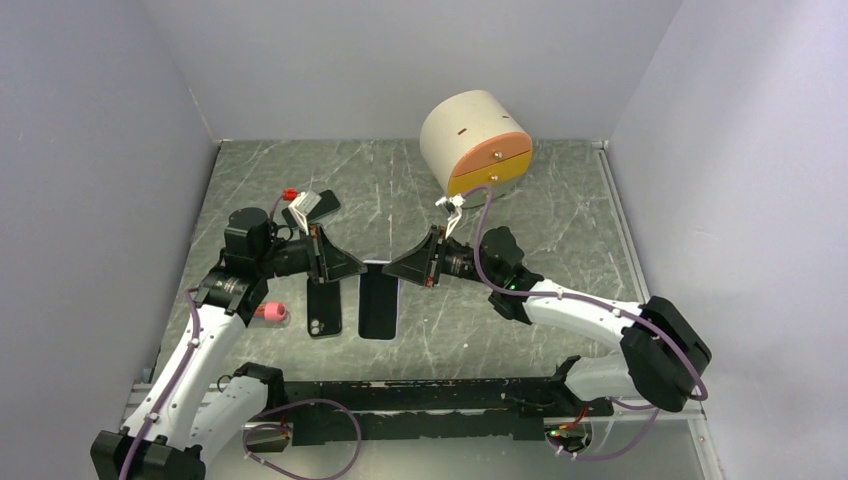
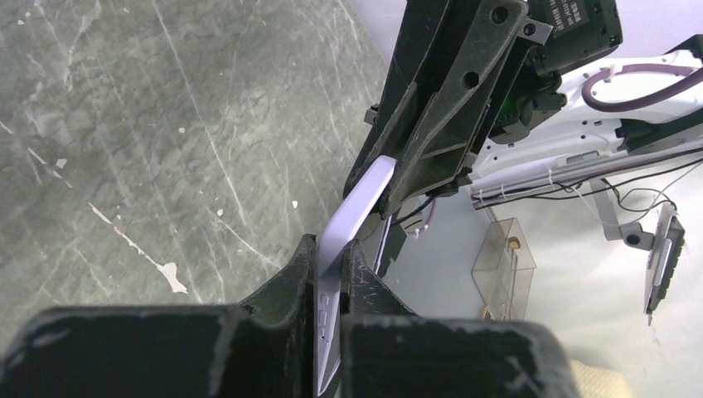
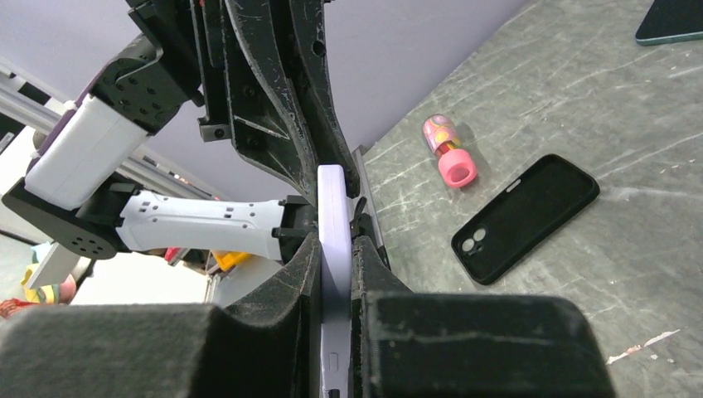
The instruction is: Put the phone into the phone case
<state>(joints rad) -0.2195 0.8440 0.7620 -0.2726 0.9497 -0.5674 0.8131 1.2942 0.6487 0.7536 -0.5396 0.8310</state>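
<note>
**Now: two claws on one phone, one case lying empty**

I see both claws meeting in the middle of the table. My left claw is pinched narrow on one long edge of the phone. My right claw is clamped the same way on the opposite edge. Each wrist camera shows the lilac edge of the phone running straight from its own fingers into the other claw. The phone does not touch the table.

One black phone case lies flat, open side up, just on the base side of the left claw. It sits on the table, well below the raised phone.

One pink bottle lies farther out to the left of that claw. One second handset lies behind the left claw. One round box with two drawers stands behind the right claw.
</note>
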